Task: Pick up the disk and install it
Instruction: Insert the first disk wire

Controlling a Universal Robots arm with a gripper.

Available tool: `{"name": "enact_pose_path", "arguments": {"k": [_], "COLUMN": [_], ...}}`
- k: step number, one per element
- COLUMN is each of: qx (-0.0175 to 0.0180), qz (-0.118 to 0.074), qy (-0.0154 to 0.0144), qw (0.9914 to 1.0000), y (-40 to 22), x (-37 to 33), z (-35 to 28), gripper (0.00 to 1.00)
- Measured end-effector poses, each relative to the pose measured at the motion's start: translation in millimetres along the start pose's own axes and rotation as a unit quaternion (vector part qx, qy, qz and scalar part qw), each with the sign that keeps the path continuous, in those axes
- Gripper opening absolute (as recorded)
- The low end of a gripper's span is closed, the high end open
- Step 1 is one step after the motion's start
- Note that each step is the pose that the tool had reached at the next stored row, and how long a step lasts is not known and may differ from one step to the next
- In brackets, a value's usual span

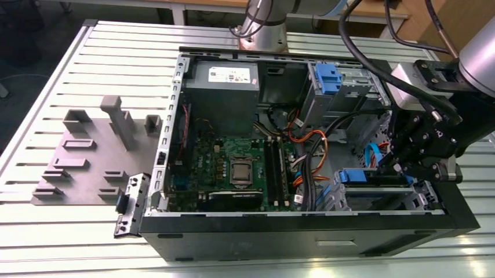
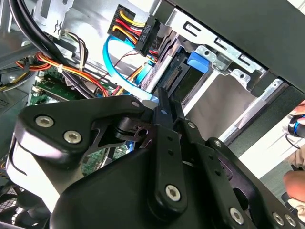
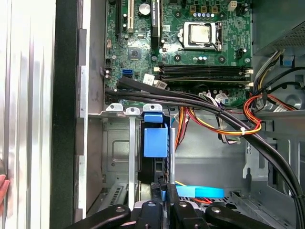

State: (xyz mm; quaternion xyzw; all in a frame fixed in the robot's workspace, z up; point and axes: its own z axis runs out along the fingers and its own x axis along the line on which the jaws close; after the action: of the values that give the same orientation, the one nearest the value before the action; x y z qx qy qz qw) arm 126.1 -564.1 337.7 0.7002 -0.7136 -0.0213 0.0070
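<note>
The disk (image 1: 370, 176), in its bright blue carrier, sits in the drive cage at the open computer case's corner on the exterior view's right. In the first wrist view the disk (image 3: 156, 139) stands edge-on in the cage slot, blue tab outward. My black gripper (image 1: 395, 167) hangs right beside it inside the case. In both wrist views the gripper (image 3: 162, 187) (image 2: 166, 102) is shut, its fingers pressed together with their tips at the end of the disk (image 2: 183, 78). Whether the tips touch it is unclear.
Black, orange and blue cables (image 1: 309, 147) run between the motherboard (image 1: 232, 168) and the cage. A grey power-supply box (image 1: 224, 87) and another blue carrier (image 1: 328, 76) sit at the far side. A grey fixture plate (image 1: 93, 156) lies outside. A person's hand (image 2: 295, 157) shows nearby.
</note>
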Motion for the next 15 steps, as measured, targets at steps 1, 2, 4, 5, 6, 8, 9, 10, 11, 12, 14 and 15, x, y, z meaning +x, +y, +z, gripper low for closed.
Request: {"name": "enact_pose_path", "arguments": {"k": [1,2,4,5,6,8,9,10,11,12,14,15], "qx": [0.0,0.0,0.0,0.0,0.0,0.0,0.0,0.0,0.0,0.0,0.0,0.0], "qz": [0.0,0.0,0.0,0.0,0.0,0.0,0.0,0.0,0.0,0.0,0.0,0.0], "qy": [0.0001,0.0001,-0.0001,-0.0001,0.0001,0.0001,0.0001,-0.0001,-0.0003,-0.0002,0.0,0.0001], "qw": [1.0,1.0,1.0,1.0,1.0,1.0,1.0,1.0,1.0,1.0,1.0,1.0], "y": [0.0,0.0,0.0,0.0,-0.1,-0.1,-0.1,-0.1,-0.1,-0.1,-0.1,-0.1], "x": [0.0,0.0,0.1,0.1,0.1,0.1,0.1,0.1,0.1,0.1,0.1,0.1], "z": [0.0,0.0,0.7,1.1,1.3,1.4,1.6,2.0,2.6,3.1,3.4,3.5], "gripper": [0.16,0.16,0.16,0.16,0.16,0.16,0.16,0.16,0.16,0.16,0.16,0.16]}}
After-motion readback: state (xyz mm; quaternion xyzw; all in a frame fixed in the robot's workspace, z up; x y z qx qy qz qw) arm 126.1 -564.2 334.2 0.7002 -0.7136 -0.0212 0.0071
